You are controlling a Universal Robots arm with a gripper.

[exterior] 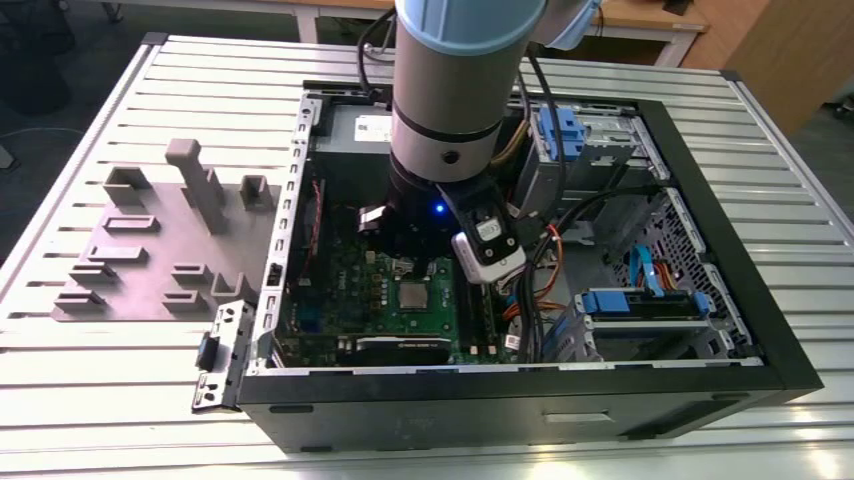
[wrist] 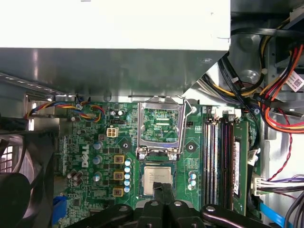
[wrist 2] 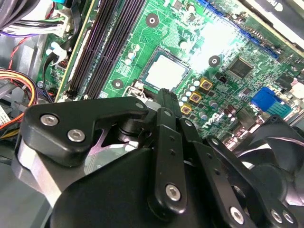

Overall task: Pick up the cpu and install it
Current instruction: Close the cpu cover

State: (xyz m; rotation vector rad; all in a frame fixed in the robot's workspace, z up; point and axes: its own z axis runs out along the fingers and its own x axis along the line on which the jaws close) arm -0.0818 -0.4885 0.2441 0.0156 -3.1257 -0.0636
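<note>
The cpu (exterior: 415,296) (wrist 2: 166,73) (wrist: 156,179) is a small silvery square chip. It lies flat in the socket on the green motherboard (exterior: 350,290) (wrist 2: 190,33) (wrist: 90,142) inside the open computer case. The silver socket bracket (wrist: 160,124) stands flipped open beside it. My gripper (exterior: 423,270) (wrist 2: 164,94) (wrist: 163,187) hangs just above the chip's near edge. Its two black fingers are pressed together with nothing between them. The chip's near edge is hidden behind the fingertips in both wrist views.
Black memory slots (wrist: 218,156) run beside the socket, with cable bundles (wrist: 280,109) and blue drive bays (exterior: 641,300) beyond. A black fan (wrist: 19,180) sits on the other side, and the power supply's metal box (wrist: 114,61) overhangs the board. A grey fixture plate (exterior: 160,250) lies outside the case.
</note>
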